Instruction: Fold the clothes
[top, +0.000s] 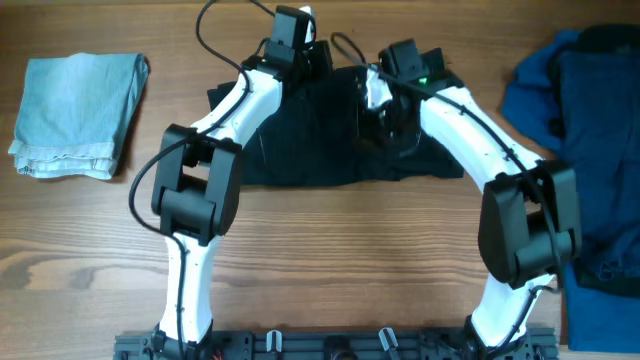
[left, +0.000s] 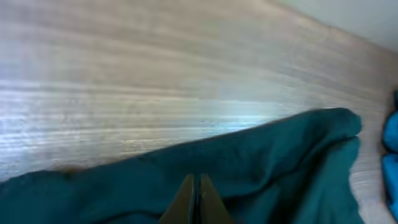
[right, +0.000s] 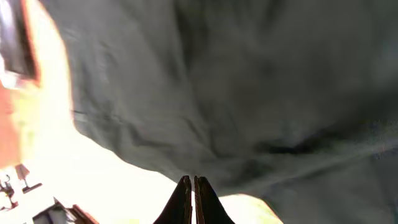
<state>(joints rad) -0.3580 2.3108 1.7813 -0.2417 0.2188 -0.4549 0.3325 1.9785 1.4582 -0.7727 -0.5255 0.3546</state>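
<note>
While both arms reach over the wooden table (top: 330, 240), black shorts (top: 310, 150) at its far middle, left gripper (left: 196, 202) shut and empty above the shorts, right gripper (right: 192, 202) shut and empty above them too, pale blue cloth (top: 80, 115) far left, deep blue heap (top: 590, 130) far right

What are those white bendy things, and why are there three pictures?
The white bendy things are two robot arms. Each ends in a gripper, a pincher with two fingers. The big picture comes from a camera above the wooden table. The other two come from small cameras on the wrists, looking along the fingers. The arms reach over black shorts in the middle of the table. The left gripper has its fingers pressed together above the shorts' edge, which looks teal up close. The right gripper is pressed together too, with the dark cloth filling its picture. Both are empty, above the cloth. At the left lies a folded pale blue cloth, at the right a deep blue heap.
</note>
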